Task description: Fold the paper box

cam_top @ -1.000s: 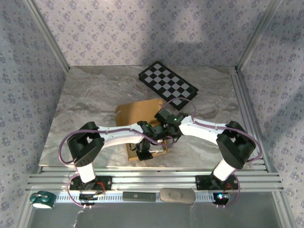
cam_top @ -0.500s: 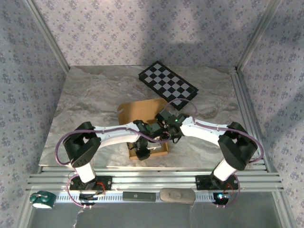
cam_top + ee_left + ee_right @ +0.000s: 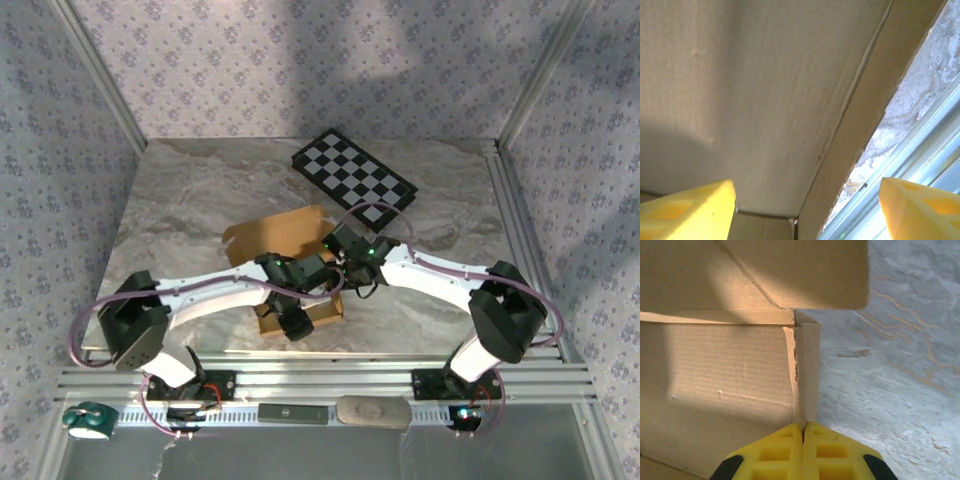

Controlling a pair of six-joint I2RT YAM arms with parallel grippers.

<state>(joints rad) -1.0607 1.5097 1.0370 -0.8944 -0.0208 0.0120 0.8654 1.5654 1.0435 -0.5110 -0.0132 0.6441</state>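
Right gripper (image 3: pixel 802 434) sits closed at a raised corner of the paper box (image 3: pixel 272 236), left gripper (image 3: pixel 807 192) spread apart over its floor: walls partly up, lid flap apparently unfolded.

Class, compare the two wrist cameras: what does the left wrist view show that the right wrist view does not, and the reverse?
Left wrist view: the left hand open wide before a creased inner panel, and a silver aluminium rail at the table's edge. Right wrist view: the right hand shut on an upright corner edge, with a flap folded overhead. Shared: the tan-brown cardboard paper box and the grey marbled table.
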